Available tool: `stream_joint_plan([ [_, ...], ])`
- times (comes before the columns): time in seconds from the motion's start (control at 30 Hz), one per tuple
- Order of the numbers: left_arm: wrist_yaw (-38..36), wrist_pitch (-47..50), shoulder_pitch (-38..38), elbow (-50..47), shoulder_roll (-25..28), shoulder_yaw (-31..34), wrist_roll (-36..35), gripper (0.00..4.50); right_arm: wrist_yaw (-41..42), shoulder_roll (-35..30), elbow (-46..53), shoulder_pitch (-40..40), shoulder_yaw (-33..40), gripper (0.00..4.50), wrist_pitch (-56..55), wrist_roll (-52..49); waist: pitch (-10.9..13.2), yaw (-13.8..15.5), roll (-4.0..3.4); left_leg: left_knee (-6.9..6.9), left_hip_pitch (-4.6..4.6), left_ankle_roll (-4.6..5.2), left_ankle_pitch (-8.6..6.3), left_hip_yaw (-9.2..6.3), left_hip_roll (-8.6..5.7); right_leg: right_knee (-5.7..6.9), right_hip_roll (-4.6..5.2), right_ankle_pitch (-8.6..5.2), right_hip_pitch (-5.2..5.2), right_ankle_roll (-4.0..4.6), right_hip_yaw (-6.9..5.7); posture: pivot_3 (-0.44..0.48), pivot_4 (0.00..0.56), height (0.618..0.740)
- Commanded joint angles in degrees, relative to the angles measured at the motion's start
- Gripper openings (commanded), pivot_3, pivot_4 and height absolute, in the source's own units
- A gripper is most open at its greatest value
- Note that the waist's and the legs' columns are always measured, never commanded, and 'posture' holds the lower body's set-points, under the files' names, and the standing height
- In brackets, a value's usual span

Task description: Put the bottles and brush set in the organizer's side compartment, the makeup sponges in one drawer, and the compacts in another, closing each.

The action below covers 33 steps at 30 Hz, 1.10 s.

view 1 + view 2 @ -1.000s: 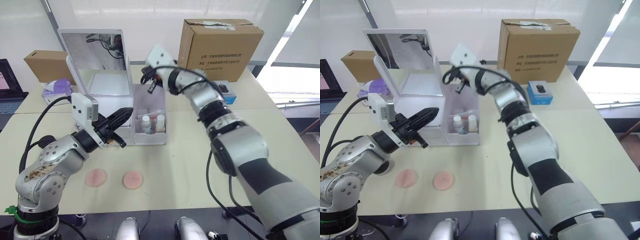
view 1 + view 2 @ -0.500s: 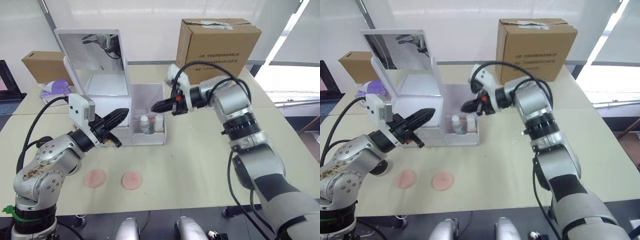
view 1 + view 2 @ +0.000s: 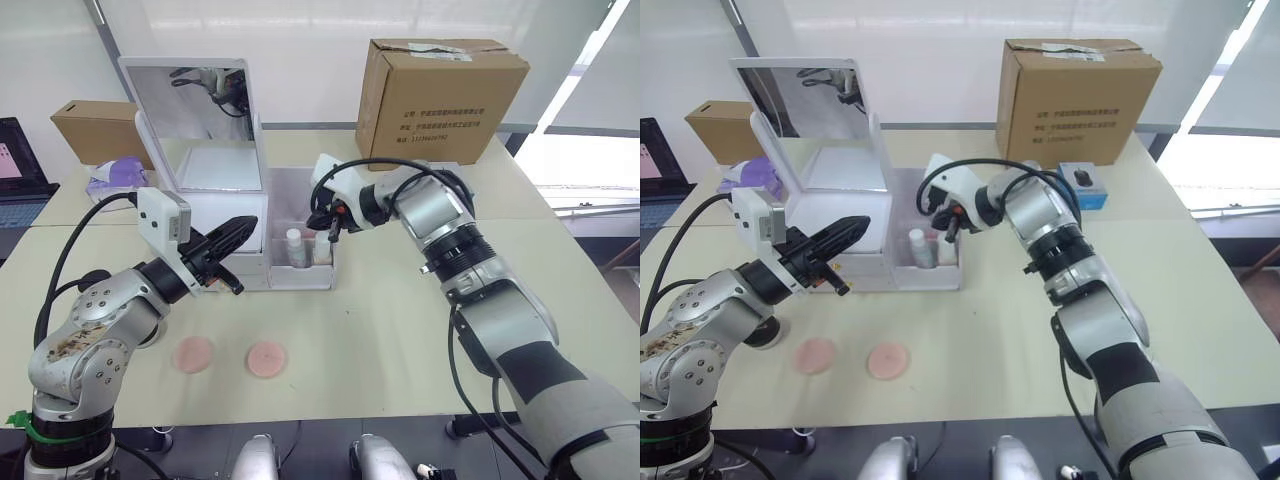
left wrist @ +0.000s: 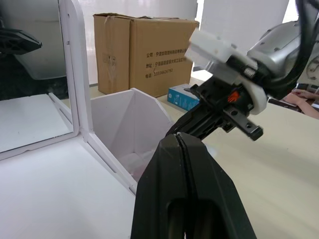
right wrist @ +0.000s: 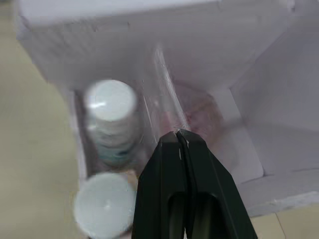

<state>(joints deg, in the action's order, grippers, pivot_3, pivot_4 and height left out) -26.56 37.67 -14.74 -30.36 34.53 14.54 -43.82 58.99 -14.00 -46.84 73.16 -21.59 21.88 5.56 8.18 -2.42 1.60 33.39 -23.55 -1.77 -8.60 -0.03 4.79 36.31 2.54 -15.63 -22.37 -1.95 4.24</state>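
Now the right gripper (image 3: 952, 222) hangs over the side compartment (image 3: 300, 252) of the organizer (image 3: 225, 215), near the middle of the frame. Its two black fingers are pressed together, and in the right wrist view they seem to only touch the top edge of the clear brush pouch (image 5: 167, 107), which stands down inside the compartment; the pink handles show only as a blur through the plastic. Both bottles stand upright in the same compartment, at its front wall: the short clear bottle (image 3: 294, 248) with the white cap, and the slim beige bottle (image 3: 320, 250) just beside it, partly behind the gripper.

The left gripper (image 3: 238, 233) is at the middle left, in front of the organizer's drawer part, pointing toward the side compartment. Its fingers are pressed together and hold nothing. The mirror lid (image 3: 195, 105) stands open in the upper left.

Two pink sponges (image 3: 192, 354) (image 3: 266, 358) lie flat on the table (image 3: 400, 330) in the lower left, near each other but not touching, well apart from the organizer. A big cardboard box (image 3: 440, 95) stands at the upper right, and a smaller one (image 3: 95, 130) at the far left.
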Motion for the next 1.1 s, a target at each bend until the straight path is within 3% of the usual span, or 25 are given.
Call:
stream_joint_plan([
  [0.03, -0.02, -0.93, -0.40, -1.61, 0.26, 0.78, 0.03, 0.00, -8.45, 1.49, -7.01, 4.20, 2.56, 0.04, -9.97, 1.66, 0.00, -0.11, 0.00, -0.02, 0.00, 0.00, 0.00, 0.00, 0.00, 0.01, 0.00, 0.00, -0.01, 0.00, 0.00, 0.000, 0.150, 0.738],
  [0.23, -0.07, -0.98, -0.85, -1.39, -0.05, 0.19, 0.31, 0.00, -22.40, 2.95, -16.71, 6.51, 5.48, 0.04, -26.35, 3.45, 0.00, 0.00, 0.00, -0.03, 0.01, 0.00, 0.00, 0.00, 0.00, -0.03, 0.01, 0.00, 0.03, 0.00, 0.00, 0.000, 0.150, 0.738],
  [0.4, -0.85, -1.12, -1.69, -0.12, -0.07, 0.11, 0.60, 0.00, -16.80, 2.58, -15.53, 7.66, 12.30, 0.04, -24.12, -2.75, 0.00, -0.07, 0.00, -0.04, 0.01, 0.00, 0.00, -0.01, 0.01, 0.01, 0.00, 0.00, 0.02, 0.00, 0.01, 0.000, 0.150, 0.738],
  [0.53, -2.78, -1.49, -1.62, 1.76, 0.90, 1.65, 0.39, 0.00, 0.26, -0.42, -1.49, 3.64, 17.60, 0.04, -6.12, -13.79, 0.01, 0.09, -0.01, -0.03, 0.02, 0.00, 0.00, -0.01, 0.01, -0.01, 0.00, 0.00, 0.06, 0.00, 0.00, 0.000, 0.150, 0.738],
  [0.63, -4.78, -1.31, -0.74, 2.97, 2.39, 3.90, -0.32, 0.00, 3.65, -5.28, 15.56, -3.40, 22.03, 0.04, 9.35, -22.45, 0.00, 0.34, -0.01, -0.02, 0.02, 0.00, 0.00, -0.01, 0.02, -0.01, 0.01, 0.00, 0.09, 0.00, -0.02, 0.000, 0.150, 0.738],
  [0.7, -6.32, -1.23, 0.00, 3.75, 3.91, 5.47, -0.49, 0.00, 3.51, -8.61, 25.67, -9.72, 23.08, 0.04, 13.59, -24.64, 0.00, 0.93, 0.00, -0.02, 0.01, 0.00, 0.00, -0.01, 0.02, -0.04, 0.02, 0.00, 0.11, 0.00, -0.06, 0.000, 0.150, 0.738],
  [0.8, -9.65, -1.92, 2.53, 5.86, 7.16, 9.98, -0.32, 0.87, 0.22, -12.57, 37.40, -20.36, 27.79, 0.00, 16.86, -28.04, -0.01, 1.24, 0.01, 0.02, 0.02, 0.00, 0.00, 0.01, 0.01, -0.07, 0.03, -0.01, 0.10, -0.01, -0.04, 0.000, 0.150, 0.738],
  [0.87, -12.47, -3.31, 6.95, 7.66, 9.75, 13.54, 1.85, 1.53, -1.47, -15.92, 41.86, -26.70, 30.84, 0.40, 14.85, -27.83, 0.00, 1.02, -0.04, -0.03, 0.04, 0.00, 0.00, 0.02, 0.02, -0.08, 0.03, -0.04, 0.06, -0.01, -0.03, 0.000, 0.150, 0.738],
  [0.93, -14.85, -4.97, 11.88, 8.63, 11.67, 16.69, 3.94, 2.16, -1.22, -20.96, 43.75, -33.58, 30.80, 0.94, 7.80, -23.88, -0.01, 0.94, -0.09, -0.08, 0.04, 0.00, 0.00, 0.05, 0.02, -0.09, 0.04, -0.06, 0.00, -0.02, 0.01, 0.000, 0.150, 0.738],
  [1.0, -17.59, -8.56, 18.42, 12.26, 11.51, 23.76, 5.42, 2.78, -2.17, -24.35, 44.04, -42.69, 35.58, 1.63, 1.55, -23.05, -0.01, 1.02, -0.08, -0.10, 0.11, -0.01, -0.01, 0.08, 0.02, -0.12, 0.07, -0.26, 0.03, -0.08, 0.01, 0.000, 0.150, 0.738],
  [1.1, -19.30, -16.80, 24.41, 22.58, 9.79, 30.99, 8.94, 3.71, -3.97, -24.92, 44.45, -51.79, 41.41, 2.66, -1.92, -25.28, -0.05, 0.86, -0.02, -0.21, 0.32, -0.01, -0.01, 0.13, 0.04, -0.15, 0.10, -0.61, 0.13, 0.32, 0.01, 0.000, 0.150, 0.738],
])
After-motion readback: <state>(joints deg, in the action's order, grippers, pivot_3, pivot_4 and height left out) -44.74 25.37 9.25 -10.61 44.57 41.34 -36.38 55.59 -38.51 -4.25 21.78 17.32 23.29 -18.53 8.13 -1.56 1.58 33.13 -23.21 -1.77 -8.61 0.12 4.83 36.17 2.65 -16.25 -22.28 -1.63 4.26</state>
